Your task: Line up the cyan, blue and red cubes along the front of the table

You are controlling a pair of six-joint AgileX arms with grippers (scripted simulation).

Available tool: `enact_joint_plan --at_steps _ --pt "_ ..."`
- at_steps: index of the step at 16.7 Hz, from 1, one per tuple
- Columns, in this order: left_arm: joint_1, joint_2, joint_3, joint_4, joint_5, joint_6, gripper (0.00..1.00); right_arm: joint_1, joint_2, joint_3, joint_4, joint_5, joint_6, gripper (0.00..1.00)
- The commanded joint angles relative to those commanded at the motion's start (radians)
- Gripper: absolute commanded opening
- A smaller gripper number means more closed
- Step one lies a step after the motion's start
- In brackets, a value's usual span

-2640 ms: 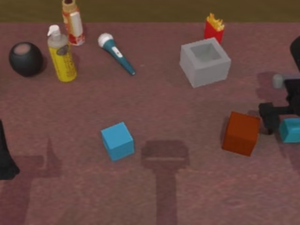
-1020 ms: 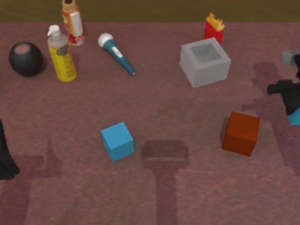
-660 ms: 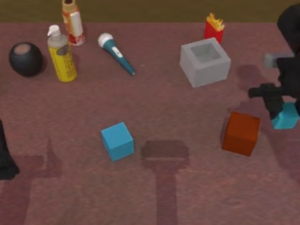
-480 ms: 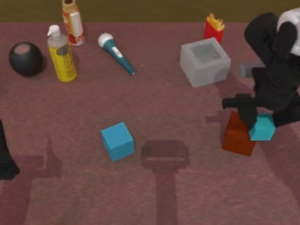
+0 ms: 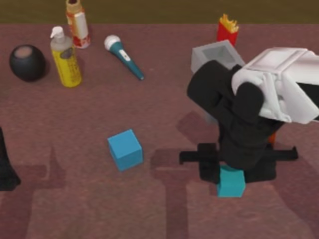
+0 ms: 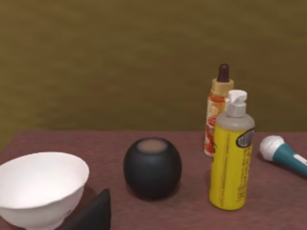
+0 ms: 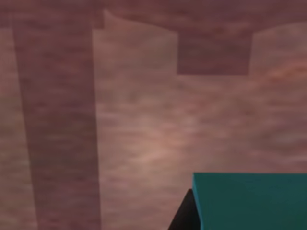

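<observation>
Step in hand: I judge I am carrying the cyan cube (image 5: 231, 182) toward the front of the table (image 5: 164, 109); none of the 3 cubes is lined up yet.

Right gripper: my right gripper (image 5: 231, 172) hangs over the table at about 5 o'clock from its centre, clamped on the cyan cube. In the right wrist view a teal face of that cube (image 7: 249, 201) sits against a dark finger, with bare table beyond it.

Cube height: I cannot tell whether the cyan cube touches the table or is just above it.

Blue cube: the blue cube (image 5: 124, 149) rests at about 7 o'clock from centre, well apart from the carried cube, at its 9 o'clock.

Red cube: the red cube (image 5: 271, 138) is almost wholly hidden under my right arm; only an orange-red sliver shows, at 1 o'clock from the cyan cube.

Left gripper: my left gripper (image 5: 7, 174) is parked at the table's left edge, around 8 o'clock; I cannot tell how its fingers stand.

Next move: in my judgement, lower the cyan cube flat near the front edge and release it, leaving room beside it for the other 2 cubes.
</observation>
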Motion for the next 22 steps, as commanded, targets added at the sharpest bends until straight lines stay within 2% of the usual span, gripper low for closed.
enact_joint_plan --at_steps 7,14,19,22 --pt "0.000 0.000 0.000 0.000 0.000 0.000 1.00 0.008 0.002 -0.015 0.019 0.000 0.014 0.00" --pt "0.000 0.000 0.000 0.000 0.000 0.000 1.00 0.018 0.098 -0.157 0.261 0.001 0.021 0.00" --pt "0.000 0.000 0.000 0.000 0.000 0.000 1.00 0.019 0.104 -0.166 0.274 0.002 0.021 0.00" --pt "0.000 0.000 0.000 0.000 0.000 0.000 1.00 0.019 0.104 -0.166 0.274 0.002 0.021 0.23"
